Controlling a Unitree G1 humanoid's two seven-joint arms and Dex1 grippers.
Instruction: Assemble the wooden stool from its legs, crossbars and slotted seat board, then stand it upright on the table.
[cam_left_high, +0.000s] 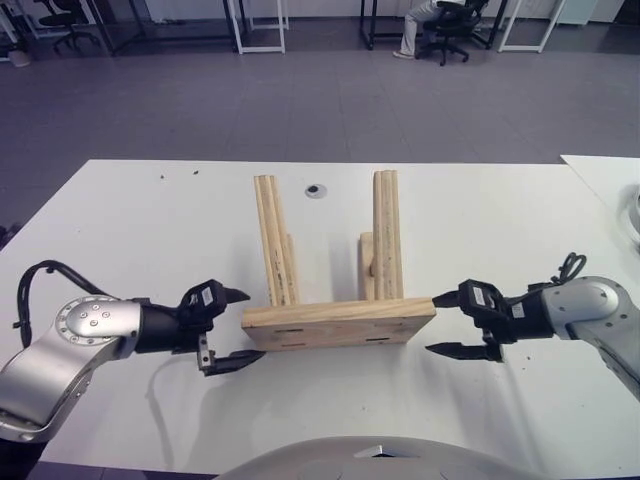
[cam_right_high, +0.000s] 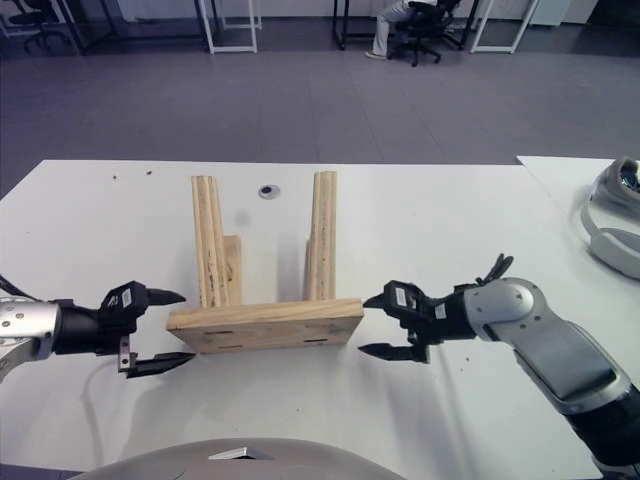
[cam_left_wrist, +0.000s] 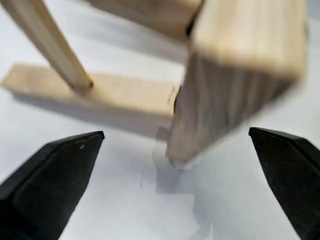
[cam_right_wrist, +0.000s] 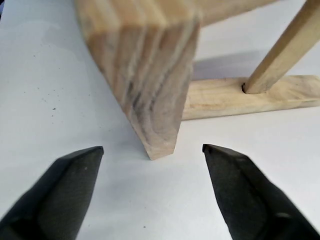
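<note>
1. Lying sideways on the white desk, pale wooden stool, legs pointing far.
2. Left hand, right hand both open beside its seat ends.
3. Uneven clamping could twist it loose.

White table under tipped wooden stool, small dark disc.

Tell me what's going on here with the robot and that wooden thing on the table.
A two-armed robot is about to grasp a wooden stool. It looks assembled but lies on its side on the white table, with the seat board on edge toward the robot and the legs pointing away. The left gripper and right gripper sit open at the board's two ends, fingers either side of it without touching. It is not yet stood upright.
</note>
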